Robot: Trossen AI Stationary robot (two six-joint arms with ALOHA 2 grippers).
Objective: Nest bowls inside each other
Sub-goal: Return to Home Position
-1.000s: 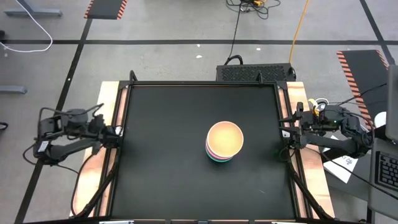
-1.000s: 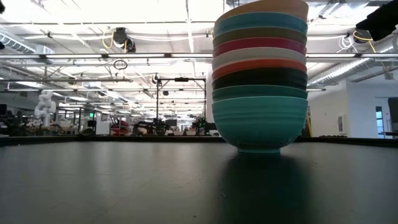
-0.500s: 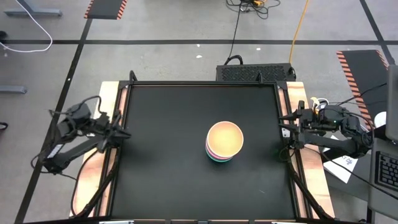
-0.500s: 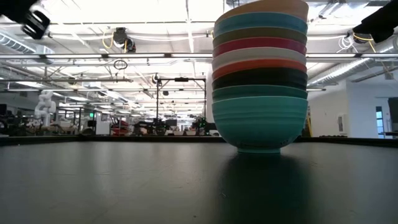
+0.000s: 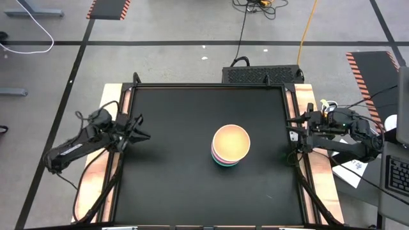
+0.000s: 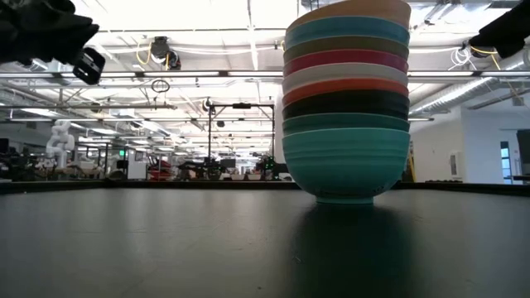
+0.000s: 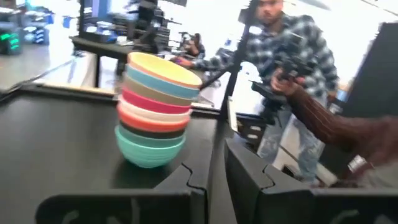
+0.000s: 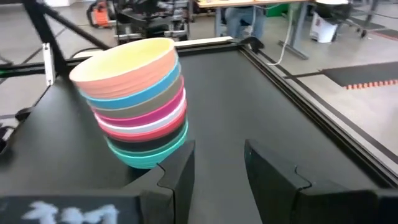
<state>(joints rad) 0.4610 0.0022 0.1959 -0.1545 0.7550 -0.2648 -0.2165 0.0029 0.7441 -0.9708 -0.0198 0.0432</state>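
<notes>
Our left gripper (image 5: 142, 129) hangs just inside the left edge of the table (image 5: 172, 185), raised well off the surface, its fingers parted by only a narrow gap with nothing between them. Our right gripper (image 8: 217, 149) sits at the right edge, fingers spread wider and likewise empty. Both point inward at the bowls (image 5: 229, 147), which stand as one nested stack a little right of the table's centre, well apart from either arm: the turquoise bowl (image 6: 345, 165) at the bottom, the peach-orange bowl (image 5: 231, 140) on top. We judge the nesting finished, with only parking the arms left. The danger we see is the stack itself. From above, the top bowl sits slightly off the bottom one, so the column leans a little. A left arm swinging inward instead of folding away, or a jolt to the table, could slide the upper bowls or topple the lot. A person (image 7: 292, 56) stands beyond the far side, clear of the frame.
</notes>
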